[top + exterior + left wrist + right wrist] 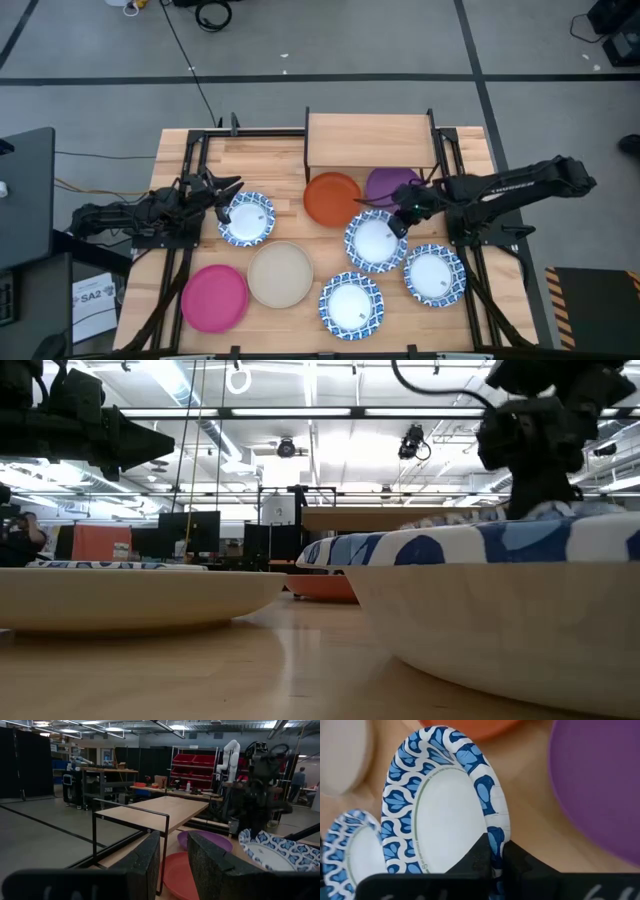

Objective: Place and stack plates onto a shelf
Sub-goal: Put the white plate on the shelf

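- R gripper [495,857] is at the centre-right of the table, fingers pinched on the rim of a blue-rimmed plate [375,240]. Grip sits on the plate's 1 o'clock edge in the overhead view, just beside the purple plate [392,184].
- L gripper [228,190] hovers over the 11 o'clock edge of another blue-rimmed plate [246,218] at table left. Fingers part open w/ a gap between them, holding nothing.
- Shelf [370,140] is at 12 o'clock on the table, top bare. Orange plate [332,198] and purple one lie right at its front edge; in the overhead view they partly overlap its outline, can't tell if they're tucked under the board.
- Still on the table: pink plate [214,297], beige plate [280,274], two more blue-rimmed plates at 4 and 6 o'clock.
- Risks, our read: the pinch is on a thin rim only, so the plate may droop, twist or slip on the lift. Its far edge could drag across the neighbouring blue-rimmed plate at 4 o'clock. The shelf's black frame is close to the path, so a low carry could clip it.
- Orientation: the plate is round, no long axis. It's face-up and, as far as we can tell, tilted, its gripped edge up off the table.
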